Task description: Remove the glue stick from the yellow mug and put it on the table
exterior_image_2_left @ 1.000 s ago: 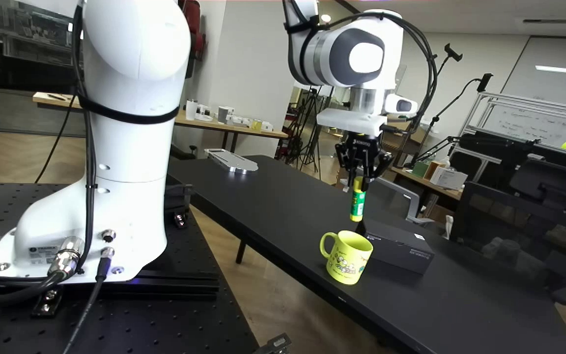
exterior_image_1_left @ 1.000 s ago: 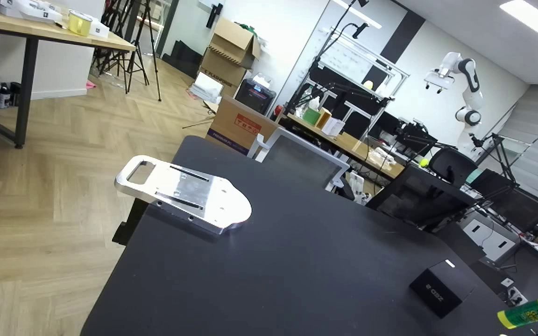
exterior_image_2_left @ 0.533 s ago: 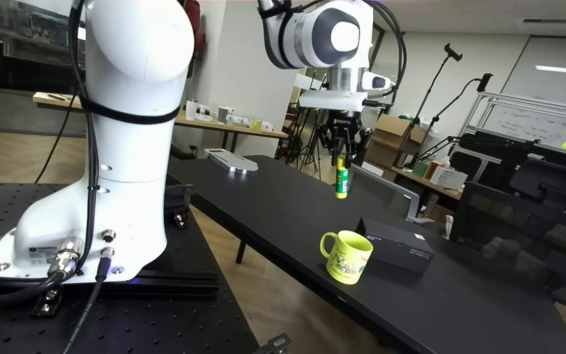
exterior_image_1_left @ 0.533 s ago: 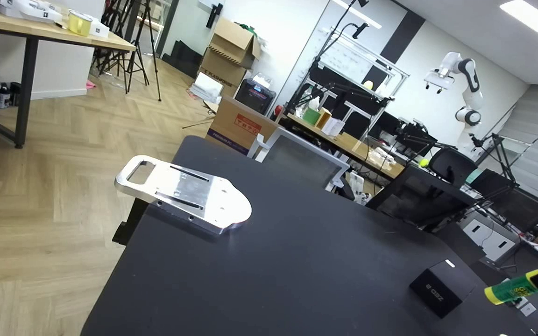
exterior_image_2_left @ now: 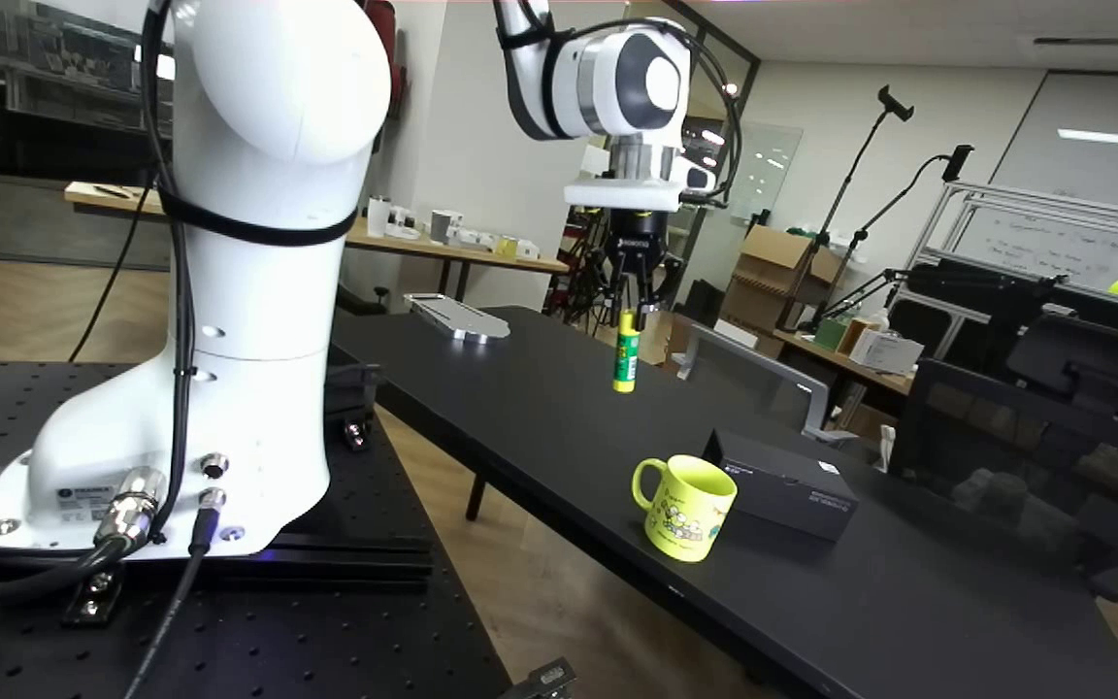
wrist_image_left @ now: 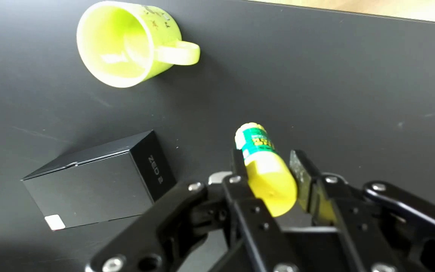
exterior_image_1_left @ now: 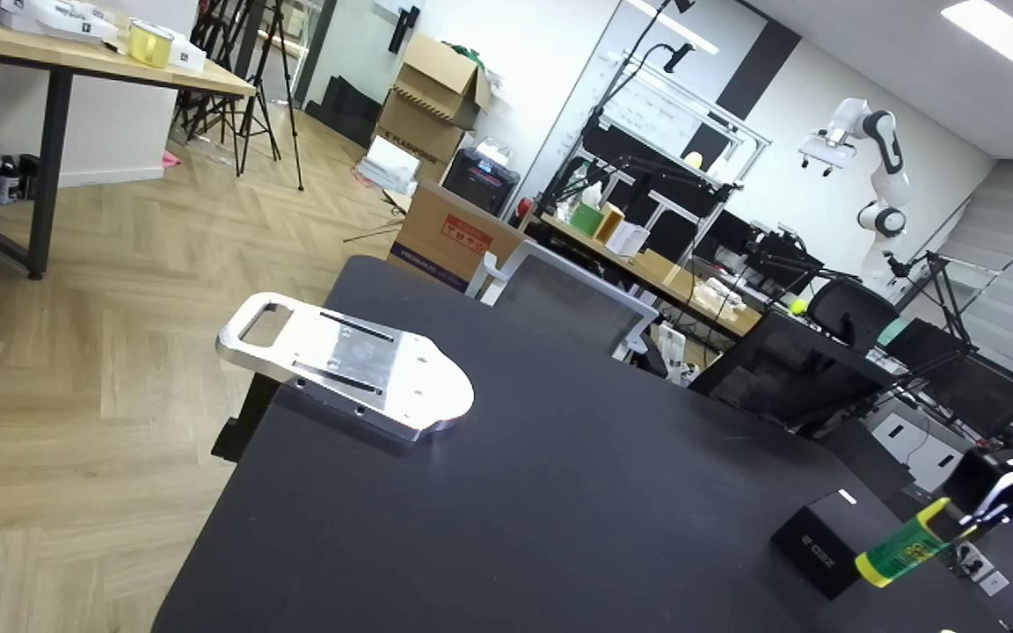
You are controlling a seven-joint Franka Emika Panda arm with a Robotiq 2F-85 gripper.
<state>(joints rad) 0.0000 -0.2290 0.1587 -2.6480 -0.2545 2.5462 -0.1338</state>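
My gripper is shut on a green and yellow glue stick, with a finger on each side of its yellow cap end. In an exterior view the gripper holds the glue stick upright in the air over the black table. The glue stick also shows at the right of an exterior view. The yellow mug with printed figures stands upright on the table, apart from the gripper. In the wrist view the mug is at the upper left, and its visible inside is empty.
A black ZED 2 box lies beside the mug; it also shows in the wrist view. A silver metal plate lies at the table's far end. A grey chair back stands at one long edge. Another yellow mug is on a wooden desk.
My gripper has carried the glue stick from above the mug and box toward the metal plate's end of the table, rising at first. The mug and box have not moved.
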